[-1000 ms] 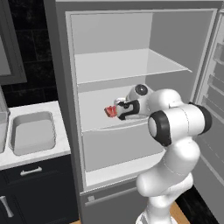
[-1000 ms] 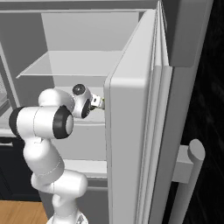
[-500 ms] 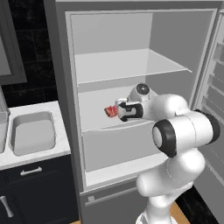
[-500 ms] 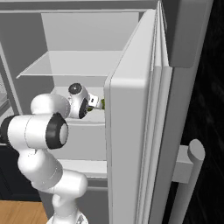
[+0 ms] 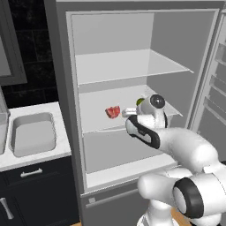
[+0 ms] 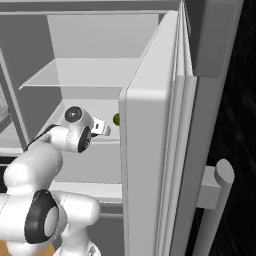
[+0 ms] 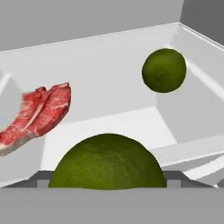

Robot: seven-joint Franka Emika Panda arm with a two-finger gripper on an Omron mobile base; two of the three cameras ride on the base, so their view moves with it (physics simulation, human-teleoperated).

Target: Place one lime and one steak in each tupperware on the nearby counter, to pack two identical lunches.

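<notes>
Jaws (image 5: 125,113) closed around the near lime (image 7: 107,162), we draw it back from beside a steak (image 7: 37,113) on the fridge shelf; next, carrying it out to the tupperware on the counter.

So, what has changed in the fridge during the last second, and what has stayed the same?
The arm has bent lower and pulled the gripper back toward the front of the middle fridge shelf, with the near lime held at the fingertips. Nothing has been taken hold of or let go. The steak, the far lime and the tupperware on the counter have not moved.
</notes>
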